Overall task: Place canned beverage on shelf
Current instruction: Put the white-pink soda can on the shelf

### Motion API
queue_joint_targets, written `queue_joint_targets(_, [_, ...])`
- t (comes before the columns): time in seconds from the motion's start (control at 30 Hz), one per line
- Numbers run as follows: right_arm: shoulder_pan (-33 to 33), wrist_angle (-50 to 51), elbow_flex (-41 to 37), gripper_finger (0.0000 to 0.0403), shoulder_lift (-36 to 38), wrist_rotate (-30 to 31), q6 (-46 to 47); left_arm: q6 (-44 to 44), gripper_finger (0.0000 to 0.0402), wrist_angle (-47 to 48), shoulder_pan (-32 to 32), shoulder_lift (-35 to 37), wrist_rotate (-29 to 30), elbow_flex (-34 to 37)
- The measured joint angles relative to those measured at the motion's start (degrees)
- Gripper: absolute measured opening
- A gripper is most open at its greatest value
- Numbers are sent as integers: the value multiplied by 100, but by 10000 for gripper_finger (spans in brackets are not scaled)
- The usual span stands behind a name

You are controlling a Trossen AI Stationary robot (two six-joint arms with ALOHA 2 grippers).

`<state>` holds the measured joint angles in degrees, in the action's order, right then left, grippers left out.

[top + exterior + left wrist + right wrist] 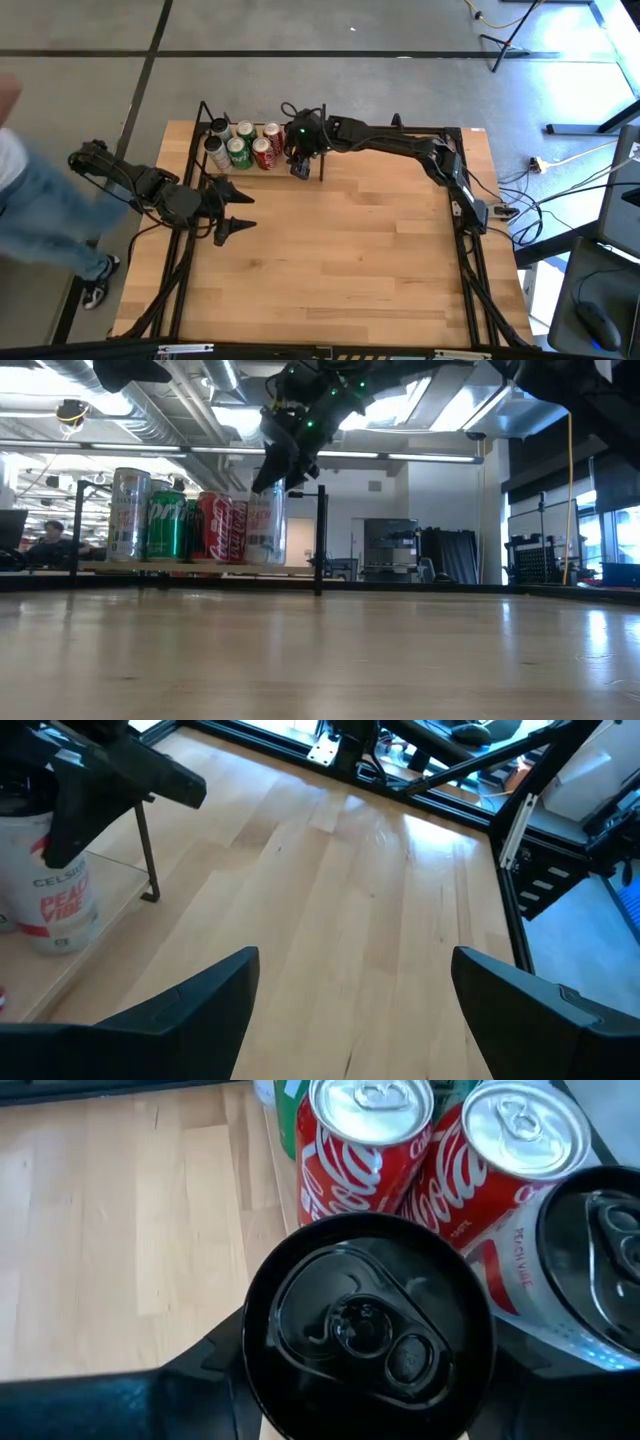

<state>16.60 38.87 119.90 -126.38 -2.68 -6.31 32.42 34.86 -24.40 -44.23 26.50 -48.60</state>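
Black-lidded can (367, 1325) fills the right wrist view, the right gripper's fingers (200, 1375) closed against its two sides, and the grip is a slanted one from above. Two red cola cans (365, 1140) stand just past it at twelve and one o'clock, and a white can (590, 1270) at three.

From above, the right gripper (300, 150) hangs over the right end of the shelf (200, 125), at roughly eleven o'clock of the table (350, 260). The cans already there crowd its left and middle, which is likely why the held can goes to the free end. The left gripper (232, 210) waits at nine o'clock, well apart, fingers spread wide.

At table height, the row of cans (190, 525) sits on the shelf board; the gripper reaches down from above at the row's right end, beside the black upright rod (320, 540).

Left wrist view: wide-open fingers (190, 1010) over bare wood, a white can (55, 890) at ten o'clock.
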Motion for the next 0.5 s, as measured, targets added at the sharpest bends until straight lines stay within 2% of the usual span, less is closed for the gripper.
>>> queue_joint_targets(0.3, [46,-175,0,222,-31,26,-171,-2,320,-1,1,0,2,0])
queue_joint_targets(0.5, [33,-194,5,320,-31,54,-302,-2,320,-1,0,0,2,0])
